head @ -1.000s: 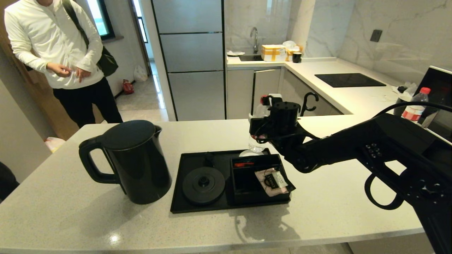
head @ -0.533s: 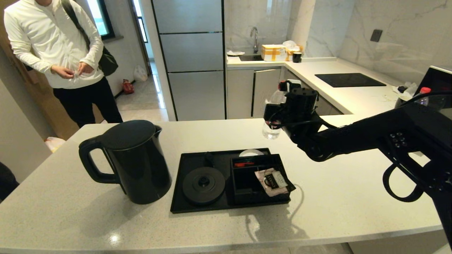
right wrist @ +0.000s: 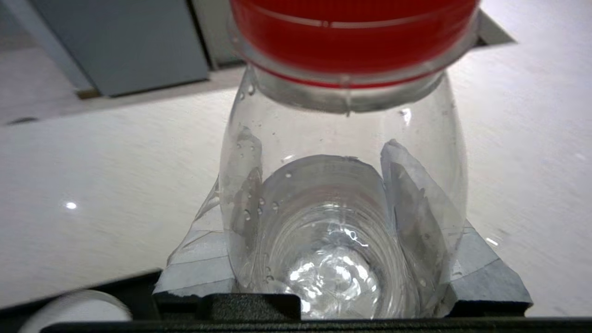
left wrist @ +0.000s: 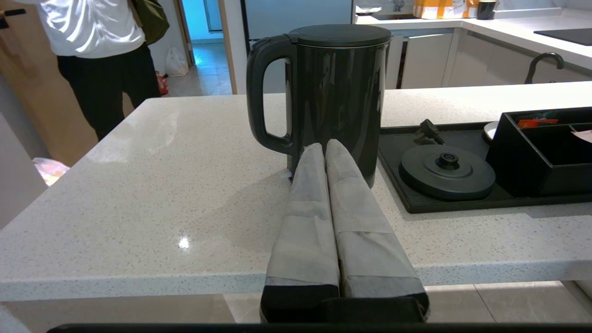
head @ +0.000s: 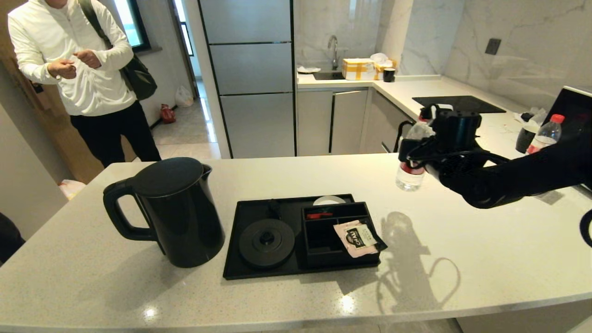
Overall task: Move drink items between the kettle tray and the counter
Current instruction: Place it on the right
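Two padded fingers [right wrist: 416, 203] of our right gripper [head: 418, 150] clamp one clear bottle [head: 409, 171] above the counter [head: 462, 240], right of the kettle tray [head: 252, 266]. Our left gripper [left wrist: 326, 152] hangs pressed closed before the one kettle [head: 178, 212], which stands on the counter left of that tray. We count two bottles; the second bottle [head: 545, 134] stands far right.

This is looking like a home kitchen. A pale speckled stone table [head: 462, 259] is running along marble-clad walls [head: 508, 41], carrying a black glass hob [head: 458, 105] and a sink with a tap [head: 333, 51]. Tall grey cabinet fronts [head: 252, 78] are standing behind, and a person in a white top [head: 74, 64] is waiting by a tiled hallway.
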Available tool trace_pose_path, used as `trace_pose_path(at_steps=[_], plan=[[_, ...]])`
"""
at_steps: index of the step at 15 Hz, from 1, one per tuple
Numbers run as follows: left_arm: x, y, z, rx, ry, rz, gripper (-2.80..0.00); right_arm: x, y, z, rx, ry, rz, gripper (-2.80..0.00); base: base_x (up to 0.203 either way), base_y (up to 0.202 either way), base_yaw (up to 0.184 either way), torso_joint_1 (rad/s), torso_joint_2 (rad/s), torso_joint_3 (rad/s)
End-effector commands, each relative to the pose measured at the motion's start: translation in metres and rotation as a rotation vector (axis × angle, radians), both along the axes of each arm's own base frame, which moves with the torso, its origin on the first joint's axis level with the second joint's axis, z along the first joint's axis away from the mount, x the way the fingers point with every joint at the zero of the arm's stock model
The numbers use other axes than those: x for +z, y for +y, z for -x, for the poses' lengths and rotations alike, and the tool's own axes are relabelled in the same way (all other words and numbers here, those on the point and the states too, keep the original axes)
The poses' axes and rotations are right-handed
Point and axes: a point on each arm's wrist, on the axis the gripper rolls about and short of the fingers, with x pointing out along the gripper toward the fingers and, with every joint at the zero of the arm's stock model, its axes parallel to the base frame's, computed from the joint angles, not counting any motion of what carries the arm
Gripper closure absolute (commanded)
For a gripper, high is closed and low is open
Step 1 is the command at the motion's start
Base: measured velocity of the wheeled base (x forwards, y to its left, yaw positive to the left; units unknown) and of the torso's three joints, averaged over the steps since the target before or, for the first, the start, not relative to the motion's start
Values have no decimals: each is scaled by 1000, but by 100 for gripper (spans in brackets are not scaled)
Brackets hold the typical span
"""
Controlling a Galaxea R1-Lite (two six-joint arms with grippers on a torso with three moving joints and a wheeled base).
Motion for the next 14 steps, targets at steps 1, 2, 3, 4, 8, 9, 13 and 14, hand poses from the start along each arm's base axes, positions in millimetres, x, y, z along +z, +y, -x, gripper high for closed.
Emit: trace_pose_path(at_steps=[1,2,3,4,8,9,13,14], plan=[[-11,0,-4,0,39,0,0,12,-24,21,-45,-2,-3,0,0,0,0,0,0,0],[-11,0,-4,0,39,0,0,8,-36,31,-71,27,-2,0,0,0,0,0,0,0],[-11,0,-4,0,39,0,0,2,-47,39,-96,56,-1,0,0,0,0,0,0,0],[-11,0,-4,0,39,0,0,-5,-58,47,-124,84,0,0,0,0,0,0,0,0],[-11,0,-4,0,39,0,0,-35,-81,64,-183,38,-14,0,0,0,0,0,0,0],[-11,0,-4,0,39,0,0,-47,-82,64,-188,35,-17,0,0,0,0,0,0,0],[-11,0,-4,0,39,0,0,-68,-83,61,-211,18,-32,0,0,0,0,0,0,0],[-11,0,-4,0,39,0,0,-74,-83,59,-211,32,-31,0,0,0,0,0,0,0]])
